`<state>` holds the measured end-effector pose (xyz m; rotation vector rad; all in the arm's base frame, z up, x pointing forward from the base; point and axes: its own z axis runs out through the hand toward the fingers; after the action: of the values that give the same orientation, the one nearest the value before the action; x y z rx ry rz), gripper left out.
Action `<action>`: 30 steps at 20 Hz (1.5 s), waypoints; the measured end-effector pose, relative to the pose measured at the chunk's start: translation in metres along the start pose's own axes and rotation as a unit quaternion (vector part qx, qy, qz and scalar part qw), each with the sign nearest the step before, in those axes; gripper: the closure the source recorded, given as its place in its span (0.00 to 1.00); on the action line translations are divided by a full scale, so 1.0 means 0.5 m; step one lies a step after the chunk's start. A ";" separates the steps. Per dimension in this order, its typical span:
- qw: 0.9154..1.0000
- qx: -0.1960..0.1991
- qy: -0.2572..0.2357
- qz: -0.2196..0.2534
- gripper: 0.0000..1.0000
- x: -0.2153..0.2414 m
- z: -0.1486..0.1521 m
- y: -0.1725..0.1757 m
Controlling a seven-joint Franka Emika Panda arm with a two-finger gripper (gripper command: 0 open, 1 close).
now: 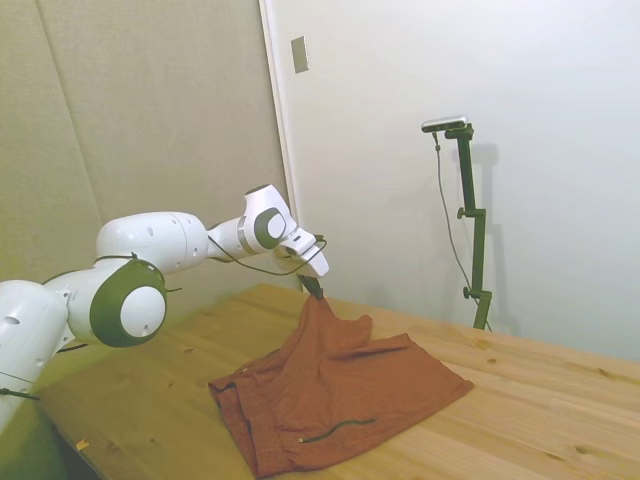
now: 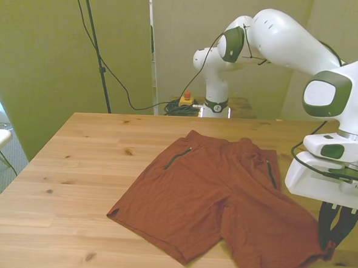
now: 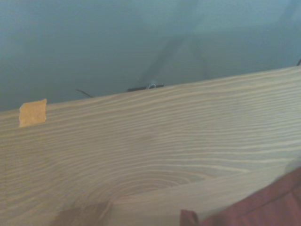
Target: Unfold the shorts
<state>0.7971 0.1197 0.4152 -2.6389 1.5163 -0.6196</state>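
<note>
One tape scrap [image 3: 33, 113] beyond shorts [image 2: 217, 197]

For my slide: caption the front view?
Gripper pinches a leg hem of the spread shorts on the wooden table.

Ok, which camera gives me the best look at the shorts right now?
The front view: the shorts lie spread across the table, both legs and pocket zippers visible. The side view shows them bunched, one corner lifted by the gripper. The wrist view catches only a blurry red edge.
</note>
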 end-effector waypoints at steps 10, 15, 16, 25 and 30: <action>1.000 -0.002 -0.005 0.000 0.00 0.002 -0.047 0.005; 0.998 -0.028 -0.034 -0.034 0.00 -0.037 -0.134 0.047; 0.998 -0.029 -0.038 -0.043 0.00 -0.042 -0.153 0.058; 0.992 -0.042 -0.068 -0.098 0.00 -0.077 -0.232 0.201; 0.991 -0.035 -0.068 -0.110 0.00 -0.100 -0.273 0.313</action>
<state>0.5978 0.1019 0.4895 -2.8600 1.2446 -0.3925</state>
